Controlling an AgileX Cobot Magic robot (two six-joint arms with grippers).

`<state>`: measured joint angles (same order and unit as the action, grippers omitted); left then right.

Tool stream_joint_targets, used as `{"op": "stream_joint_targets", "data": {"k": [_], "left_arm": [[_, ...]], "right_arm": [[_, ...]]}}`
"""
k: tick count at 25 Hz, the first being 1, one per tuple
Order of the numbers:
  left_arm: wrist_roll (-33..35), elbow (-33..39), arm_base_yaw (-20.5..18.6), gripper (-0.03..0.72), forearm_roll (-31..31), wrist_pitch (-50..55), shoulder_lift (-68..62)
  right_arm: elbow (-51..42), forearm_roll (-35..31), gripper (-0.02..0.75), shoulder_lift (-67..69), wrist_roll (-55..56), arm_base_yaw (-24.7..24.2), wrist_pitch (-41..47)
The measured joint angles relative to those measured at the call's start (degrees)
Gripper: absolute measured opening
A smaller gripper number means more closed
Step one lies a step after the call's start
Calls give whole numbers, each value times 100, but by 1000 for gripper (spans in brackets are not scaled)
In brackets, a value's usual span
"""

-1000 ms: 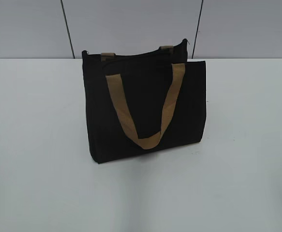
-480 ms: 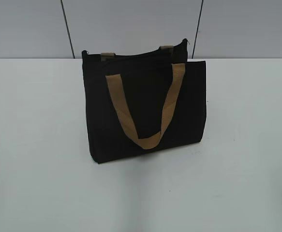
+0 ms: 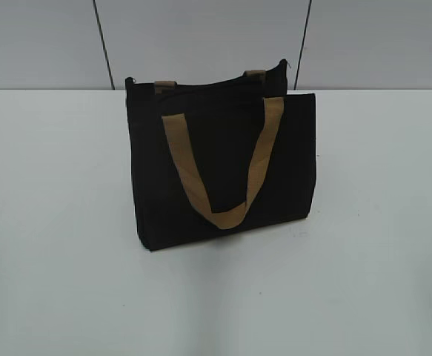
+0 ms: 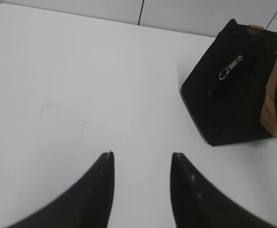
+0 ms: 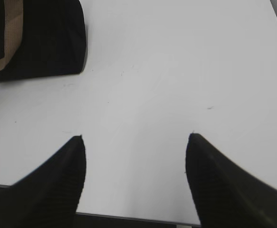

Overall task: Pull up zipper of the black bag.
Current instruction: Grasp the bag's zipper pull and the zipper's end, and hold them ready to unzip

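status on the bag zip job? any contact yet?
Done: nothing visible yet. The black bag stands upright on the table with its metal zipper pull hanging untouched on the end panel.
In hand: nothing. The left gripper and right gripper are both open and empty over bare table, apart from the bag.
Left: approach the bag, grasp the pull and run the zipper along.

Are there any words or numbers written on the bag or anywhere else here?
None: no words, numbers or logos can be read in any view.
The black bag is plain fabric, with plain tan straps.
The silvery zipper pull is too small to show any marking.
The white table bears only faint scuffs.
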<state>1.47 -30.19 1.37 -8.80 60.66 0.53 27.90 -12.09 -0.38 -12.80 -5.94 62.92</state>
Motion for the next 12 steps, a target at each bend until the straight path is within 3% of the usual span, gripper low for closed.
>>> {"op": "stream_joint_targets", "data": {"k": [5,12], "left_arm": [[0,-18,0,421,-12,-41,-60],[310,-185,0,444,-12,-836,-979]], "right_arm": [[12,0,509,9,0,0,-34],[565,-5,509,1137,-19,0,-481]]}}
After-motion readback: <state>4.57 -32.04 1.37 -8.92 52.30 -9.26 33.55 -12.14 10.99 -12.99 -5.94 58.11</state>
